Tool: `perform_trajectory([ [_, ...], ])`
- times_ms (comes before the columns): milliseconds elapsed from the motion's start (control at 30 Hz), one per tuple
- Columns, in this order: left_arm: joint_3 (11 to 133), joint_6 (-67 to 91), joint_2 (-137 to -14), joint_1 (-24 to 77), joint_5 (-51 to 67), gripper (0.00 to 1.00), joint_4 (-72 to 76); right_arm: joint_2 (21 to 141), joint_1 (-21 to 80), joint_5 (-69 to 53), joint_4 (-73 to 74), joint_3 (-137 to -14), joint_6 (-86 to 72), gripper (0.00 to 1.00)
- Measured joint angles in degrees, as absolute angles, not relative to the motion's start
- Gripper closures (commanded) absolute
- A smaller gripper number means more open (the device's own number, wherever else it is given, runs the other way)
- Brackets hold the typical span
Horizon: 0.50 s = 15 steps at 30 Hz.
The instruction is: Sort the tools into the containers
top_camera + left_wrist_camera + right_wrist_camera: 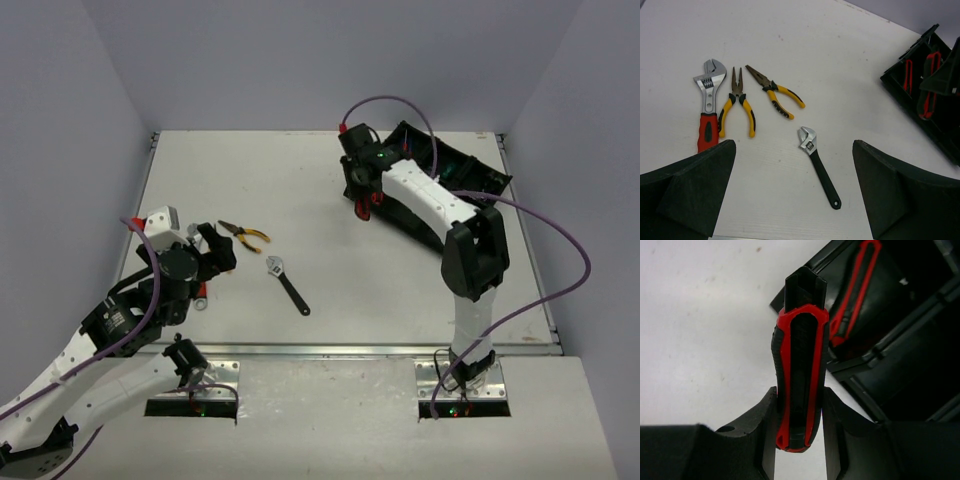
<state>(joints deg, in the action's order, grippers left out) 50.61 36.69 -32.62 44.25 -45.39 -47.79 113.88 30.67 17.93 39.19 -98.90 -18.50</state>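
Utility knife gripped between right gripper fingers at organiser tray edge; left gripper fingers spread wide, empty, near black-handled wrench.

yellow pliers: 2 | adjustable wrenches: 2 | utility knives: 2 | tray: 1

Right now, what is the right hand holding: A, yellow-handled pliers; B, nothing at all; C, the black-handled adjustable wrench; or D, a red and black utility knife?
D: the right wrist view shows the right hand clamped on a red and black utility knife, while the black-handled adjustable wrench lies loose on the table.
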Motion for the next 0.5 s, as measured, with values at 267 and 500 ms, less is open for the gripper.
perform_trajectory([
  [267, 50.6, 36.5, -32.6, 44.2, -45.4, 0.00, -47.7, 123.0, 26.1, 27.9, 38.6, -114.7, -21.4, 1.00],
  [500, 50.6, 36.3, -32.8, 44.2, -45.0, 0.00, -47.7, 129.2, 21.9, 31.0, 37.1, -117.6, -23.4, 0.94],
])
